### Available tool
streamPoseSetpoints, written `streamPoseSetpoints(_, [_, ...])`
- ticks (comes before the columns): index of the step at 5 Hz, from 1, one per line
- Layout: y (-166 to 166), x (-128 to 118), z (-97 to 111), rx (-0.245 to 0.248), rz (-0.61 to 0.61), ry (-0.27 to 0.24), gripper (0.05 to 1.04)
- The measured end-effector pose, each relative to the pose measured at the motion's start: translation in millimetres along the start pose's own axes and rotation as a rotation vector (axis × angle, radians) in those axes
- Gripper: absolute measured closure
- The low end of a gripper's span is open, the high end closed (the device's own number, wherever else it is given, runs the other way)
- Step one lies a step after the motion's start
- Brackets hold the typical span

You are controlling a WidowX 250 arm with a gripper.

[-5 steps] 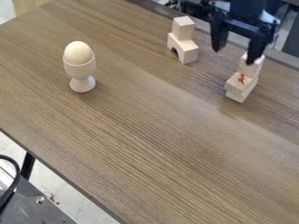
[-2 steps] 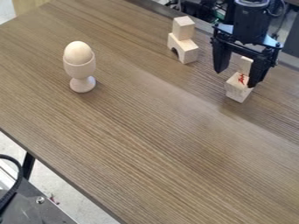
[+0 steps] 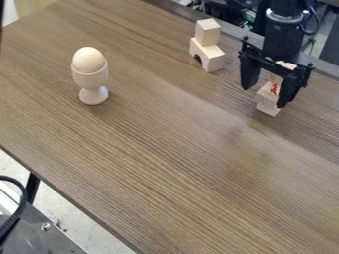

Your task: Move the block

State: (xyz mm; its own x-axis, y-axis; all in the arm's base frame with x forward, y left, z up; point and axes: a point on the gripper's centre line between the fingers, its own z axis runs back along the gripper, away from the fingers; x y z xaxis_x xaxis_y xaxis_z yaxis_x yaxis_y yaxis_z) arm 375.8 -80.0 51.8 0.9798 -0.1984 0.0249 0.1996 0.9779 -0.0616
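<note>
Gripper: we see it (image 3: 263, 97) to the right of the egg cup, well apart from it, hanging over the red-marked block with its fingers spread wide. We cannot tell whether either finger touches wood.
Red-marked block: we find it (image 3: 264, 99) on the tabletop, right of the egg cup and a little nearer the camera than the egg. The finger farther from the egg cup partly hides it.
Upper block: we make out a pale piece (image 3: 287, 64) above the red-marked block, right of the egg cup, partly behind the gripper.
Arch block: it stands (image 3: 212, 58) between the egg cup and the gripper, its notch towards the cup; a small block (image 3: 208, 31) rests on top. This pair is the nearest neighbour to the gripper's egg-cup side.
Egg cup: our landmark (image 3: 90, 79) stands upright on its foot and holds a pale egg (image 3: 88, 59), which rises above the rim.
Tabletop: we have a broad stretch of bare wood (image 3: 159, 149) from the egg cup rightwards and towards the camera. Its far edge slants behind both block pairs; its near edge slants away below the cup.
Below the near edge: a black cable (image 3: 15, 216) and a metal plate (image 3: 36, 238) lie lower left of the cup.
</note>
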Motion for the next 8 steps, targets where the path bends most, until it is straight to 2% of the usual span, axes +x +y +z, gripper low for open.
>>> streamPoseSetpoints(1, [-4.0, 1.1, -8.0, 0.008, -0.015, 0.004, 0.083])
streamPoseSetpoints(2, [-3.9, 5.5, -7.9, 0.009, -0.015, -0.023, 0.083])
streamPoseSetpoints(5, [-3.4, 13.9, -22.4, 0.006, 0.016, -0.036, 0.083])
streamPoseSetpoints(8, [-5.3, 31.2, -24.8, -0.018, 0.157, -0.144, 0.111])
